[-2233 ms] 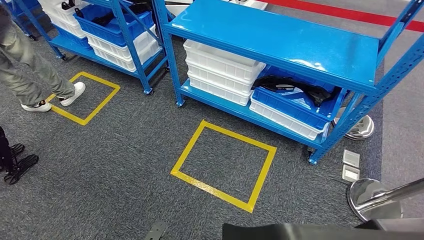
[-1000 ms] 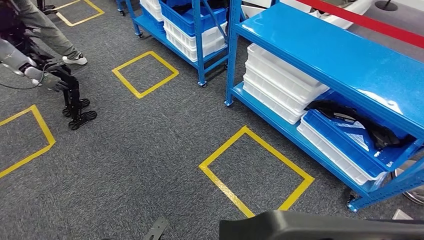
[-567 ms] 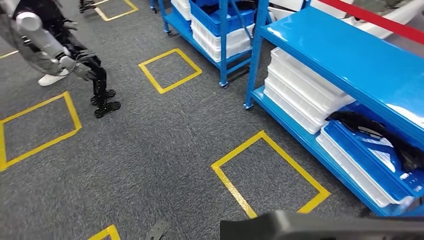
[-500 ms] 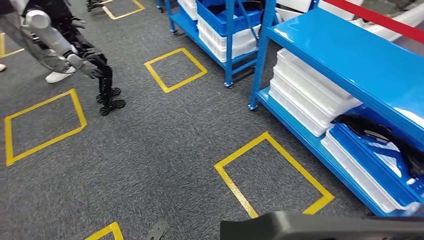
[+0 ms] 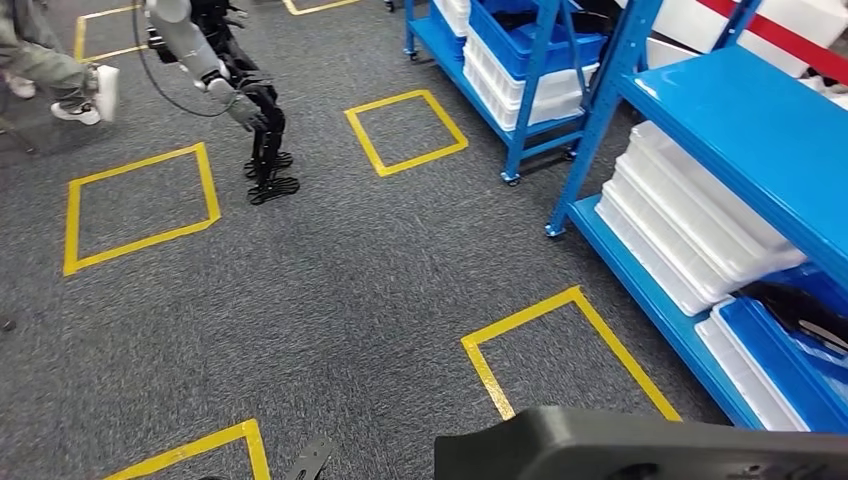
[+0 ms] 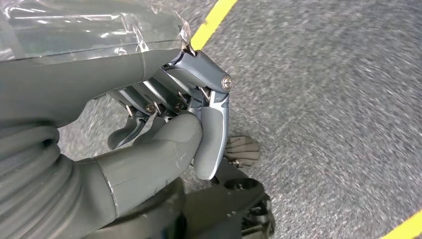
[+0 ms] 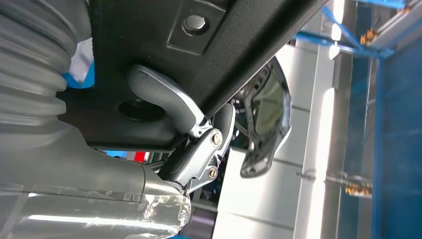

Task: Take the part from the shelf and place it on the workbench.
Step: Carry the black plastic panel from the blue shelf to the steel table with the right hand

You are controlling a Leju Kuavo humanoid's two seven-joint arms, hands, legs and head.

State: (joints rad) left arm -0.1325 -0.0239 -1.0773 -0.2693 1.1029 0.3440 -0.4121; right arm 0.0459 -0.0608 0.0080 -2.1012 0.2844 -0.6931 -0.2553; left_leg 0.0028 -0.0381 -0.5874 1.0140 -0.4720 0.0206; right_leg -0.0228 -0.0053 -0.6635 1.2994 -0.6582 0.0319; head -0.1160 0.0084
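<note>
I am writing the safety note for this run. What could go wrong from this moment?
1. The right hand grips the long black part near one edge; it may slip or swing while walking.
2. The blue shelf stands close on the right; the part could strike a post.
3. Another robot and a person are ahead left; collision is possible.

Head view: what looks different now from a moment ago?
The whole picture has shifted: the robot's camera turned, not the shelves. The blue shelf now sits at the right, and another robot is still in sight at the upper left. The black part stays at the bottom edge, still gripped by the right hand.
</note>
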